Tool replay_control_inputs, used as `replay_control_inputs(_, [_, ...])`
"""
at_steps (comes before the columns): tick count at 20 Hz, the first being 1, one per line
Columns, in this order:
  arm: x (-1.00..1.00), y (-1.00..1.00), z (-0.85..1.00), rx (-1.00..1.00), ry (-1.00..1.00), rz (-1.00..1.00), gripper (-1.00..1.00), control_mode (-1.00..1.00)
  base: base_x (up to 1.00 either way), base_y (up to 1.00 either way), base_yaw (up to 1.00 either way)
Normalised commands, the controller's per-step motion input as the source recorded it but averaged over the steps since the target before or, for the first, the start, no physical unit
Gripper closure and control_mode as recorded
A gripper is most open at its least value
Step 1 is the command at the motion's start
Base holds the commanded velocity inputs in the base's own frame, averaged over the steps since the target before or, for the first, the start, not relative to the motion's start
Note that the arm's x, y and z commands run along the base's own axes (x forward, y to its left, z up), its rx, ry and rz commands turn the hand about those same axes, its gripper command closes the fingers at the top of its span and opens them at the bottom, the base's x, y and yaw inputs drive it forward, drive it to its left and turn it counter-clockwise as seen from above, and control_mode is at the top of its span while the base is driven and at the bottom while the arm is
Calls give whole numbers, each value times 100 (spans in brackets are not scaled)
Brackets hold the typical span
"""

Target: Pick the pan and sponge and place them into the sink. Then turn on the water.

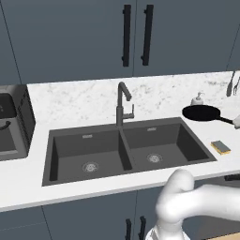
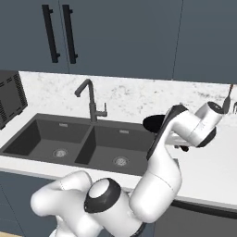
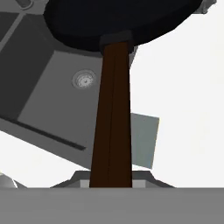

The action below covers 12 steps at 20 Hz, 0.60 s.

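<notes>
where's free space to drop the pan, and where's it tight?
Both basins of the sink are bare apart from their drains. The front counter strip is also free. It is tight right of the sink: sponge, soap dispenser and pan, its handle in the shut gripper, crowd there. The faucet stands over the divider.

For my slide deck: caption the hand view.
Gripper shut on the pan's handle, sink basin and drain below.

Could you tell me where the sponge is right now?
In the left base view, the sponge lies on the counter right of the sink, just below the pan.
</notes>
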Motion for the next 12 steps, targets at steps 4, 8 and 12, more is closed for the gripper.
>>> replay_control_inputs(4, [-17,100,29,-6,-14,-4,100,-100,0,0,0])
replay_control_inputs(8, [-31,89,18,-4,-13,4,100,-100,0,0,0])
replay_control_inputs(12, [-19,58,0,-8,0,24,100,-100,0,0,0])
